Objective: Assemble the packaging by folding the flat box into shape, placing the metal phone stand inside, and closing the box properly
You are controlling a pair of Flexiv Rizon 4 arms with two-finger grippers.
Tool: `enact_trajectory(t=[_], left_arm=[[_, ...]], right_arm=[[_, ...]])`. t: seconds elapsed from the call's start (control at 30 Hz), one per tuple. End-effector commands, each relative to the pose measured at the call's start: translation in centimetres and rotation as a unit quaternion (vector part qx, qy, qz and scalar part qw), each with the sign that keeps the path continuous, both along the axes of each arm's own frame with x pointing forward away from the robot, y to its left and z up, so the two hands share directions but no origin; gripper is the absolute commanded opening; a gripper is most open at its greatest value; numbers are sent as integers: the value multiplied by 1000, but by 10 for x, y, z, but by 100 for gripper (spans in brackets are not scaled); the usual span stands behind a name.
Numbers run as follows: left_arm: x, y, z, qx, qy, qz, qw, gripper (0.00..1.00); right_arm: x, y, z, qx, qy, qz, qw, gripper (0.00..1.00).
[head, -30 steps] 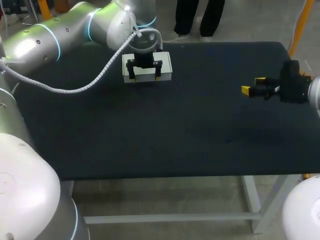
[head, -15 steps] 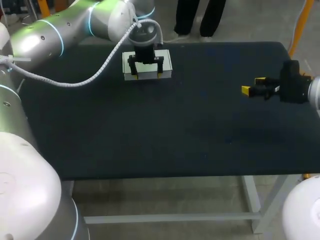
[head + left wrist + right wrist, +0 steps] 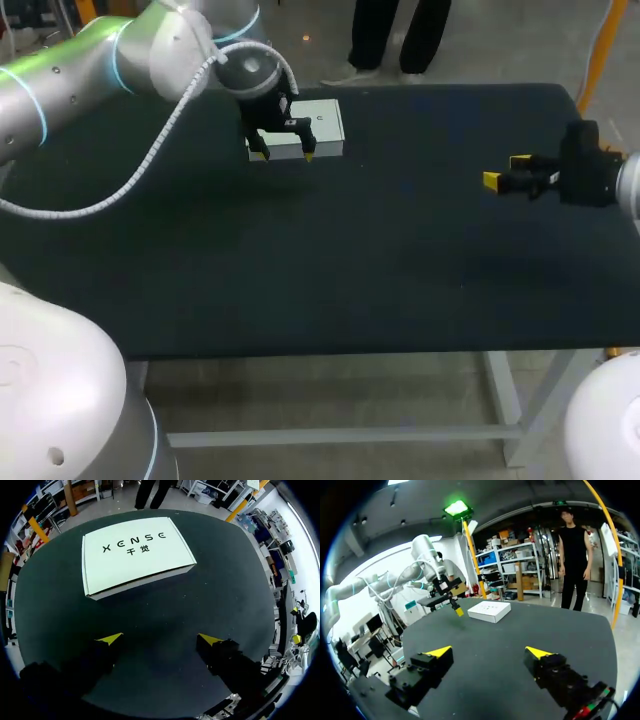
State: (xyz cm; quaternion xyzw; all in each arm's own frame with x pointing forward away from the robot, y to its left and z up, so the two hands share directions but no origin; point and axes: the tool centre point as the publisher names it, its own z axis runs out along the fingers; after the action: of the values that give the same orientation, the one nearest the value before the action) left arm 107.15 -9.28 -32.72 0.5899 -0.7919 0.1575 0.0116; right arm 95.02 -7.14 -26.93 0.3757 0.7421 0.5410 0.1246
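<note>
A closed white box [image 3: 318, 128] lies flat on the black table near its far edge. In the left wrist view the box [image 3: 136, 554] sits ahead of my left gripper [image 3: 160, 639], whose yellow-tipped fingers stand open and apart from it, above the table. In the head view my left gripper [image 3: 281, 154] hangs over the box's front left corner. My right gripper [image 3: 505, 172] is open at the table's right side, with nothing between its fingers [image 3: 439, 652]. From there the box [image 3: 489, 610] shows far ahead, with my left arm beside it. No metal phone stand is visible.
The black table [image 3: 350, 260] stretches wide between the two grippers, with its front edge toward the camera. A person's legs stand beyond the far edge, not reaching over the table.
My left gripper has lifted off the box and drawn back to the left and toward the front; the box stays where it was. The right arm has not moved.
</note>
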Motion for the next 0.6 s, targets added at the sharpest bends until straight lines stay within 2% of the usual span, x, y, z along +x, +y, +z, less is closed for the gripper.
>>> enact_trajectory(t=[0.03,0.2,0.3,0.6], left_arm=[[-56,26,7,-68,-117,-2,991,100],[-73,33,12,-103,-147,-11,984,100],[-77,38,12,-122,-170,-17,978,100],[-86,49,22,-172,-228,-95,954,100]], right_arm=[[0,-1,-1,3,-2,2,1000,100],[0,-1,-1,3,-2,2,1000,100],[0,-1,-1,3,-2,2,1000,100],[0,-1,-1,3,-2,2,1000,100]])
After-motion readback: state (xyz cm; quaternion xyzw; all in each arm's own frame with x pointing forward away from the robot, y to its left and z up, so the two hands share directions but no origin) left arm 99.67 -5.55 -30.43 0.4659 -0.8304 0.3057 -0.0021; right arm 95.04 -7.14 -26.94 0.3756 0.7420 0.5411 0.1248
